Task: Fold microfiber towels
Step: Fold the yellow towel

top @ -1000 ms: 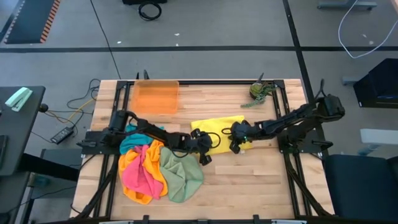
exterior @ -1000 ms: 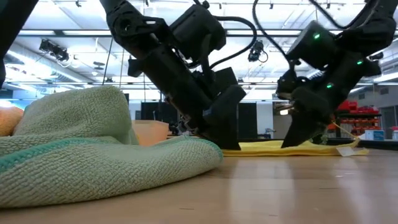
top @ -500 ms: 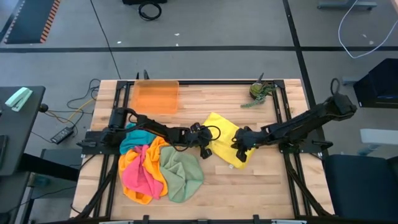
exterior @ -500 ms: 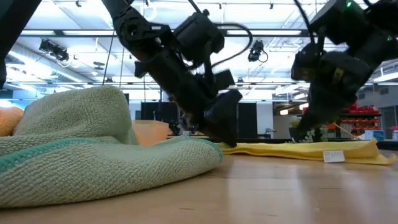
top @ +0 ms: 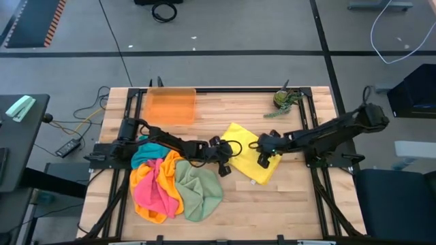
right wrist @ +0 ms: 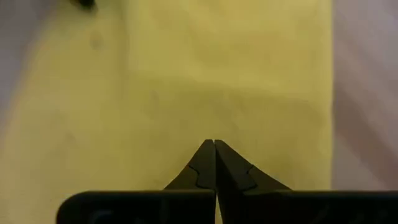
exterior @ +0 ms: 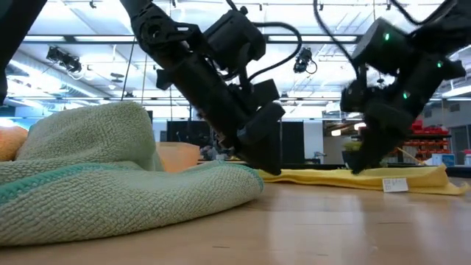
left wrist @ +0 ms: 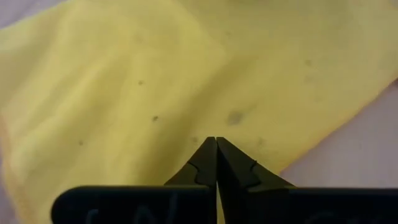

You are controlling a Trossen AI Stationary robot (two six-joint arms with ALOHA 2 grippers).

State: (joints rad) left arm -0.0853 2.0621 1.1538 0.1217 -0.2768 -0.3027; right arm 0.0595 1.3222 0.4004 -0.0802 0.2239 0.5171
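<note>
A yellow towel (top: 248,153) lies flat on the table's middle, one corner toward the near right, its white tag (exterior: 395,185) at the near edge. My left gripper (top: 223,162) is shut at the towel's left edge; its tips show over the yellow cloth (left wrist: 186,81). My right gripper (top: 262,154) is shut over the towel's right half (right wrist: 186,81). A heap of teal (top: 146,151), orange (top: 144,178), pink (top: 158,189) and sage green (top: 197,187) towels lies at the near left. My left gripper presses its shut fingertips (exterior: 269,168) down on the yellow towel near its left edge (left wrist: 236,118), slanting down from the table's left. The towel lies flat on the table under them. My right gripper's shut tips (exterior: 360,166) stand at the towel's top surface; whether they touch it, I cannot tell.
A translucent orange tray (top: 170,105) stands at the far left. A small green object (top: 283,101) sits at the far right corner. The green towel (exterior: 96,177) fills the low view's left. Bare wood shows along the near right.
The yellow towel has been turned clockwise to lie slantwise, its near right corner drawn out toward the table's near right. My right gripper went toward the near edge with it, then came back toward the far edge.
</note>
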